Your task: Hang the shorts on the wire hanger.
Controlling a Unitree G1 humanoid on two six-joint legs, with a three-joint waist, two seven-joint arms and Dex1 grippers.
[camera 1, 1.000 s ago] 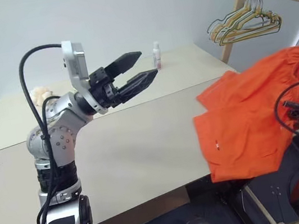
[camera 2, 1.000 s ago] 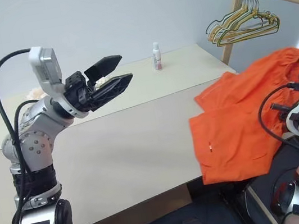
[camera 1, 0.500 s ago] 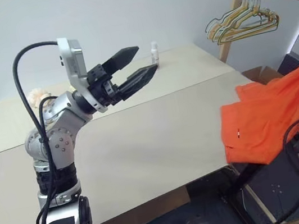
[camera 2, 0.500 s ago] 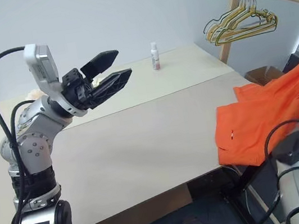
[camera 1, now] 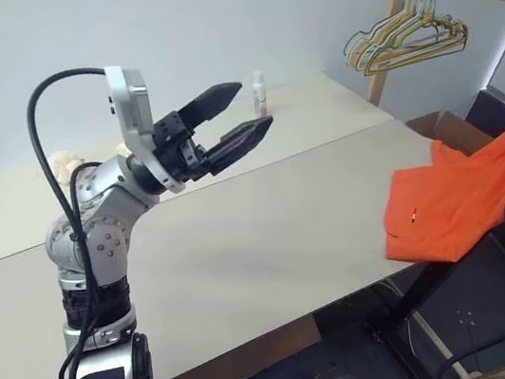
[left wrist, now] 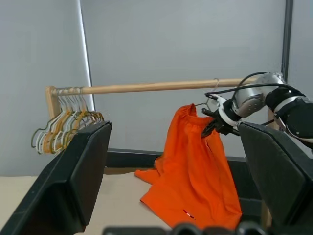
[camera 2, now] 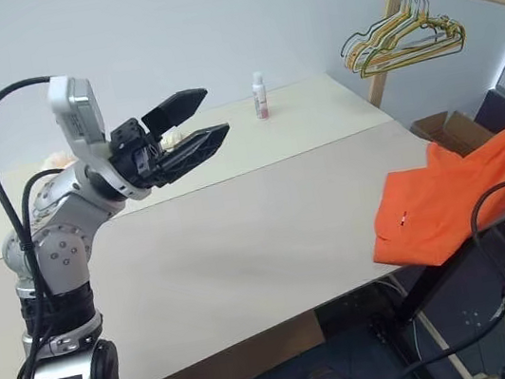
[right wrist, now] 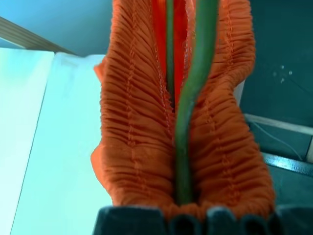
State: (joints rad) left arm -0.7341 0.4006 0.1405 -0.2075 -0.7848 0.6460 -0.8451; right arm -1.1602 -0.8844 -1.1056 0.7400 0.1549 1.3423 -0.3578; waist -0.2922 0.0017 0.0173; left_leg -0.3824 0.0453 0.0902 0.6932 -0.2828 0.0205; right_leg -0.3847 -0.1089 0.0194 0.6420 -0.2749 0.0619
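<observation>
- Overhead, the shorts (camera 1: 457, 205) trail off the right edge of the table (camera 1: 243, 249), lower hem resting on the tabletop, the rest lifted towards the right.
- From the left wrist, the right gripper (left wrist: 213, 125) is seen pinching their gathered waistband just below the wooden rail (left wrist: 146, 88), the cloth hanging long.
- Its own wrist view shows bright orange ribbed elastic and a thin wire (right wrist: 188, 112) bunched between the fingers.
- Left gripper (camera 1: 245, 112) hovers above the table, fingers spread, holding nothing.

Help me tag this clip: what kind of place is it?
Probably a lab or test room set up for laundry tasks: a plain beige table, a wooden rail with bunched hangers, bare grey walls.
</observation>
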